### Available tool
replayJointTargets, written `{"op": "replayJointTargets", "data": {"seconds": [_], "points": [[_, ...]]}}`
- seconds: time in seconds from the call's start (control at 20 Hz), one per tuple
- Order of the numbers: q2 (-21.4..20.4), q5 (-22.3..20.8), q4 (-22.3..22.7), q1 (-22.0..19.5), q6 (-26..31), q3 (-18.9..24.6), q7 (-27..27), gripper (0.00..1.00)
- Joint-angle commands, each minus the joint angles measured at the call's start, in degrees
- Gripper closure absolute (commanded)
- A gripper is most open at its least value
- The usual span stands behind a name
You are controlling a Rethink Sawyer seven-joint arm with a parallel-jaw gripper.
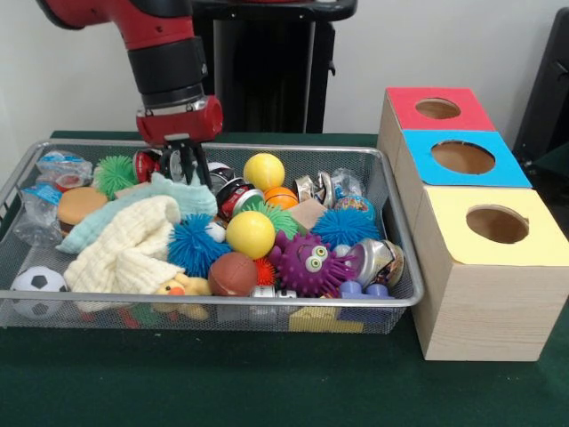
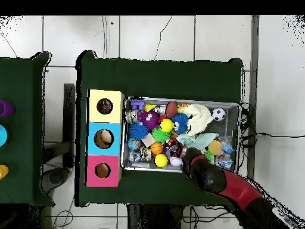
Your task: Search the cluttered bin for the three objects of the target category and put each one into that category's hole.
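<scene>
Bin (image 1: 402, 233) | silver wire mesh | shallow, long | toy-crammed

Front view. The cluttered bin (image 1: 404, 240) lay on the table (image 1: 222, 382), with three boxes (image 1: 484, 267) just beside it at the picture's right, ranged front to back. The gripper (image 1: 185, 169) hung inside the bin's far side, apparently above a cloth (image 1: 124, 245).

Robot lab: pedestal-mounted red arm (image 1: 164, 62), green-clothed table (image 1: 267, 391), colour-topped sorting boxes (image 1: 480, 240), tiled floor (image 2: 179, 36).
</scene>
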Motion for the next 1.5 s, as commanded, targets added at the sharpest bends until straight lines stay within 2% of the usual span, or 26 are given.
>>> {"op": "replayJointTargets", "data": {"seconds": [0.05,0.3,0.5,0.9,1.2,1.35,1.5], "points": [[-11.0,2.1,5.1,-3.5,7.5,1.4,7.6,1.00],[-14.2,2.7,8.5,-6.2,8.8,2.8,7.4,1.00],[-14.2,2.5,9.9,-6.8,7.7,2.8,8.0,1.00],[-11.7,1.5,11.3,-5.3,3.2,1.0,9.8,1.00],[-11.8,1.4,12.4,-5.2,1.8,0.7,10.2,1.00],[-13.6,1.8,12.8,-5.9,3.2,1.4,9.7,1.00],[-16.2,3.2,11.7,-7.8,8.4,3.2,7.1,1.00]]}}
